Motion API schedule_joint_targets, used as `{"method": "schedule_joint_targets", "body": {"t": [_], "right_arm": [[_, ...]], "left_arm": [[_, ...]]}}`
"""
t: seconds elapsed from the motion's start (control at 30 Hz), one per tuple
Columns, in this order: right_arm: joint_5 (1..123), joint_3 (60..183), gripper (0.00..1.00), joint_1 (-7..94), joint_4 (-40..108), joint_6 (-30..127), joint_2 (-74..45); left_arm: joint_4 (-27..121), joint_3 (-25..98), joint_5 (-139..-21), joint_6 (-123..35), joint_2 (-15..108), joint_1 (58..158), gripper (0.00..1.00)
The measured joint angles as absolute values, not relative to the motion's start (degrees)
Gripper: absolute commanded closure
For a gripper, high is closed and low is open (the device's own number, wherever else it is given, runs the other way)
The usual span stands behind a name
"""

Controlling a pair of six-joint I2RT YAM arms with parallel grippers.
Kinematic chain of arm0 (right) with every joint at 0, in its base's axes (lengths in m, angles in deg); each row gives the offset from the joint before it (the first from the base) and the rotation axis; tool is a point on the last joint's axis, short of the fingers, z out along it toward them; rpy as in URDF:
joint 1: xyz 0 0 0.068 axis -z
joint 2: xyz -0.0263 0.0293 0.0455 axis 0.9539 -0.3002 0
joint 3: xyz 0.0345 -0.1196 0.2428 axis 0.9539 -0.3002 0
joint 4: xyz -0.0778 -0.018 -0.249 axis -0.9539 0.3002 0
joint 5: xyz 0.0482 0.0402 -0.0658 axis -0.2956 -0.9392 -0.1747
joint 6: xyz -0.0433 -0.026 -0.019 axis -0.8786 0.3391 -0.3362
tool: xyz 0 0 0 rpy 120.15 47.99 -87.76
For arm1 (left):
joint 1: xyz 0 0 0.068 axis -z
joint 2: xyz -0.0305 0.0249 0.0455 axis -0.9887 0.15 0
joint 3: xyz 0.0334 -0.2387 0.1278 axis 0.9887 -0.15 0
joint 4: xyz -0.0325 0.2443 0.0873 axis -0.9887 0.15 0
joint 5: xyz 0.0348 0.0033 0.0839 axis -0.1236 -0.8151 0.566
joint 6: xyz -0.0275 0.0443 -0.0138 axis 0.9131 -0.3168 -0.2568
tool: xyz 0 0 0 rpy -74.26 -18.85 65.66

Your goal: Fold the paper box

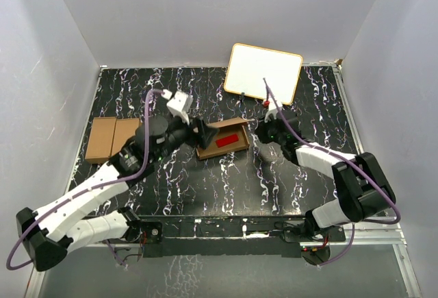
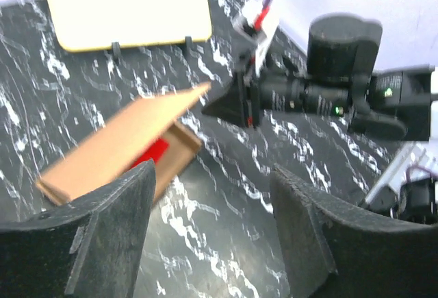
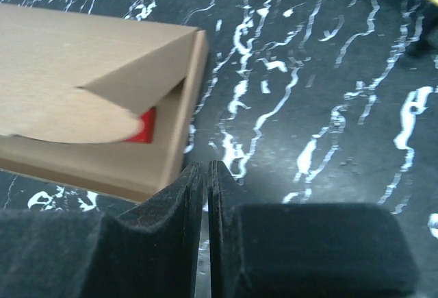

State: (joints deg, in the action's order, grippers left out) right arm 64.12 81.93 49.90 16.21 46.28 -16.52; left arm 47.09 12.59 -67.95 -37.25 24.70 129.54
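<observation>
Find the paper box (image 1: 222, 138) lying on the table (image 1: 205, 188) just on the near side of the white board (image 1: 263, 72), below its left corner. Note the lid flap (image 2: 130, 133) lifted at a slant and a red piece (image 1: 229, 140) inside.

Judge the step in hand as bringing that flap down and tucking it shut. To do it well, probably press on the flap's free edge rather than near the crease. Push down and inward to slide the edge inside the front wall. Brace the opposite end of the tray to stop the light cardboard skidding. Go slowly near the red piece; expect a bulge or a jam from landing the flap on it.

See the left gripper (image 2: 212, 181), on the near side of the board and off past its left corner, spread wide and carrying nothing. One finger (image 2: 102, 236) overlaps the box's near side in its own camera; it is well above, not touching.

See the right gripper (image 3: 207, 175), on the near side of the board's middle, pads pressed together on nothing. Place its tip just beside the box's open corner, apparently apart from it. Most likely use that closed tip as a pusher on the flap, with the wide left one as the stop.
</observation>
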Motion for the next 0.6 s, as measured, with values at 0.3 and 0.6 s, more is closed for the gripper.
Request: {"method": "schedule_joint_targets", "body": {"t": [0.3,0.6], "right_arm": [[37.28,83.15,0.83,67.91,26.97,32.75,-9.46],[20.5,84.09,0.81,70.05,32.76,24.51,-4.82]], "left_arm": [[48.62,26.19,-78.57,-34.69,42.31,116.23,0.79],[53.49,26.32,-87.14,-34.84,56.72,112.44,0.85]]}}
